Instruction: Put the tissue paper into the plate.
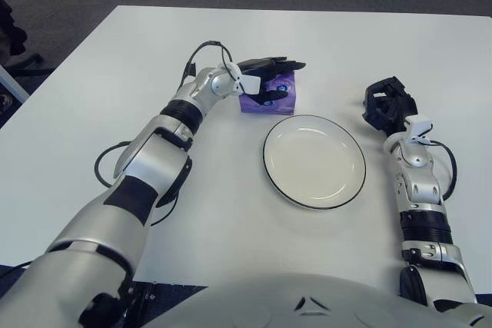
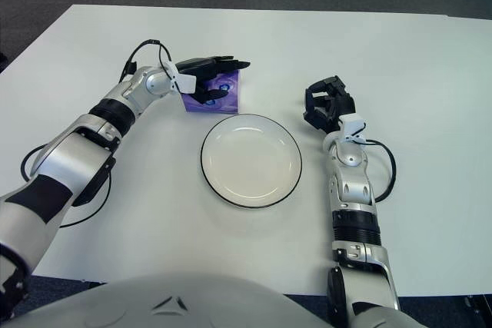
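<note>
Left hand (image 1: pixel 270 74) is turned on edge at the purple tissue pack (image 1: pixel 270 96), fingers extended along its far side, not visibly clenched. Pack sits on the table just beyond the plate (image 1: pixel 314 160), toward its left. Right hand (image 1: pixel 387 104) idles right of plate, fingers curled, holding nothing.

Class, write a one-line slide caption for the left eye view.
Left hand open at the purple tissue pack beside the empty plate; right hand idle to the plate's right.

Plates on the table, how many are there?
1. The plate sits mid-table, just in front of the purple tissue pack at the left hand, with the right hand to its right.
</note>
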